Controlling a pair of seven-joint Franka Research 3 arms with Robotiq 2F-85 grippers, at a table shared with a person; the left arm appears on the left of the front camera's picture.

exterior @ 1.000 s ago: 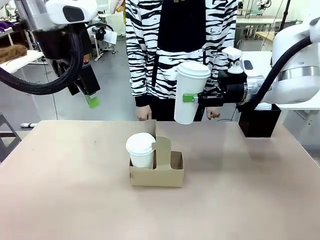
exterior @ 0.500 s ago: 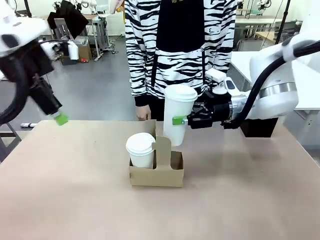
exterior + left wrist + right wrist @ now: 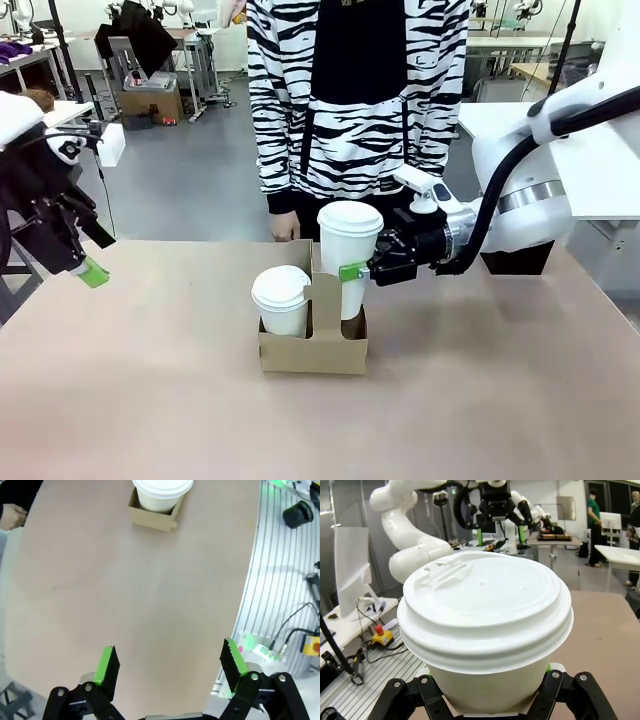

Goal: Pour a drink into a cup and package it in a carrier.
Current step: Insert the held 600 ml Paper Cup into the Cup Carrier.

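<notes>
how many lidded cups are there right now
2: one cup sits in the left pocket of the carrier; the other cup is held by the right claw, going into the right pocket.

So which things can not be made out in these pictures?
- Held cup bottom: front view, hidden behind the carrier's front wall; seated or not, unclear.
- Contents of both cups: lids cover them.
- Second cup: left wrist view, cut off by the top edge.
- Right gripper pads: right wrist view, hidden by the cup.

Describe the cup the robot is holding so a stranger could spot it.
Find the brown carrier mid-table. Just right of its handle tab, the right pincer grips a tall white lidded cup, its base in the right pocket. The other cup sits lower in the left pocket, ungripped.
</notes>
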